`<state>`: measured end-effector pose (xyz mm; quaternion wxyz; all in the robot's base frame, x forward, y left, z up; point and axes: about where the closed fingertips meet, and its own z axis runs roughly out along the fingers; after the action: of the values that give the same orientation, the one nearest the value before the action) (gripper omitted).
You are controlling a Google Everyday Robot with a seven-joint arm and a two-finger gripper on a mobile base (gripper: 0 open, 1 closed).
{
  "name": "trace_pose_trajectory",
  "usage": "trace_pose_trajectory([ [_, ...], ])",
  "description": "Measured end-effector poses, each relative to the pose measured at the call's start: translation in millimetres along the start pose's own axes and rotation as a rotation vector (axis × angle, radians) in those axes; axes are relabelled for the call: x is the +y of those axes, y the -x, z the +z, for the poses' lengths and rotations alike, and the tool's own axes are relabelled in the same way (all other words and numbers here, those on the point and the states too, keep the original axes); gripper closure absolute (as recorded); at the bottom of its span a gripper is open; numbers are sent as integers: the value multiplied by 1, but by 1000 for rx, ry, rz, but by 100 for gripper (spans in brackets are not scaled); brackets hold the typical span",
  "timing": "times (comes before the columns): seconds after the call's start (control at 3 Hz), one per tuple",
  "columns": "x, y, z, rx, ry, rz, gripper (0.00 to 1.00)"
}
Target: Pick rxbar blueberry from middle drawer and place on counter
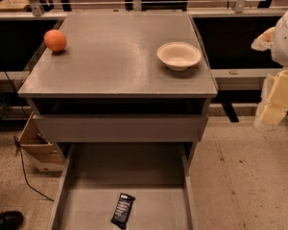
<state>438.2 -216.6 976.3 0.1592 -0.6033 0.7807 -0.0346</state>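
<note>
The snack bar [123, 210] lies flat on the bare floor of the open middle drawer [156, 207], low in the frame and a little left of centre. Its long axis runs nearly up and down the picture, with the upper end tipped slightly to the right and the lower end close to the bottom edge. It touches neither side wall.

Above the drawer is a shut drawer with a plain grey front [120, 127], and above that the grey counter [115, 61]. An orange [55, 40] sits near the counter's upper left corner. A pale bowl [179, 55] stands upright towards its right edge, well apart from the orange.

The gripper [277, 99] hangs at the right edge of the frame, off to the side of the cabinet and well away from the bar. It holds nothing that can be seen, and I cannot tell whether it is apart or together.

A cardboard box [38, 150] rests on the floor at the left.
</note>
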Motion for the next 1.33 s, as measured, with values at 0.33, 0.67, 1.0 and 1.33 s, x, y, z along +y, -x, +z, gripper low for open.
trace_pose_trajectory([
  [0.33, 1, 3, 1, -11, 0, -6, 0],
  [0.67, 25, 19, 23, -63, 39, -10, 0],
  [1.0, 69, 30, 68, -93, 119, -39, 0],
  [1.33, 114, 37, 118, -112, 205, -68, 0],
])
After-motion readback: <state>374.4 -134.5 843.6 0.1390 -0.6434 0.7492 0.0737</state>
